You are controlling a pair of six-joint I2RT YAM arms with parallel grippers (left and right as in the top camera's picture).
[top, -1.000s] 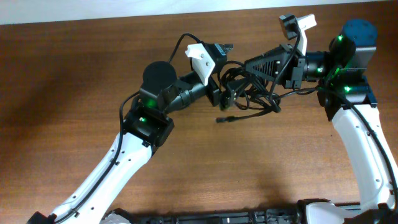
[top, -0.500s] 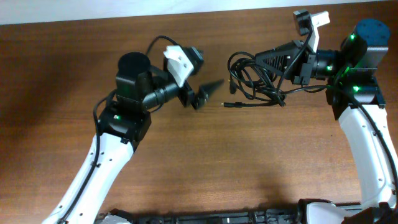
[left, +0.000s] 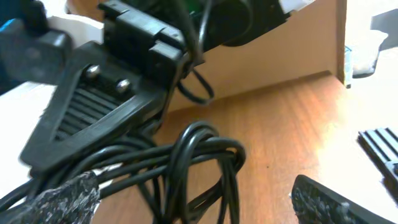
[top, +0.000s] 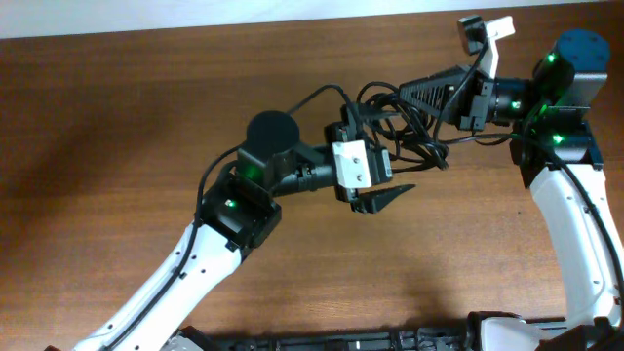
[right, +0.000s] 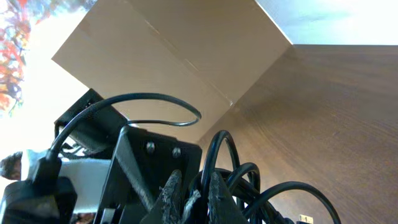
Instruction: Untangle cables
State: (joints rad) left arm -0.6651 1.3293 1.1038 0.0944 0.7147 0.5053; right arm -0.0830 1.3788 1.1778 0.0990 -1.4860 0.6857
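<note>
Tabletop [top: 107, 136] of brown wood fills the left of the overhead view. The left arm [top: 185, 261] rises from the lower left corner and reaches rightward to the middle. There the left gripper [top: 390, 161] stands with its jaws spread wide, holding nothing. One finger [top: 388, 198] points right just below the cables [top: 409, 132]; the other is lost among the loops. In the left wrist view its rough pads [left: 65, 198] sit far apart at the bottom corners, and a bunch of black loops hangs between them. Whether either pad touches a cord cannot be told.

The cables form a tangled black bundle right of centre, toward the far edge of the table, and hang from the tip of the right gripper [top: 402, 96]. That gripper comes in from the right with its jaws pinched tight on several strands. The right wrist view shows its two fingers [right: 171, 186] nearly meeting, with cords squeezed between them. The right arm [top: 570, 224] runs down the right edge.
</note>
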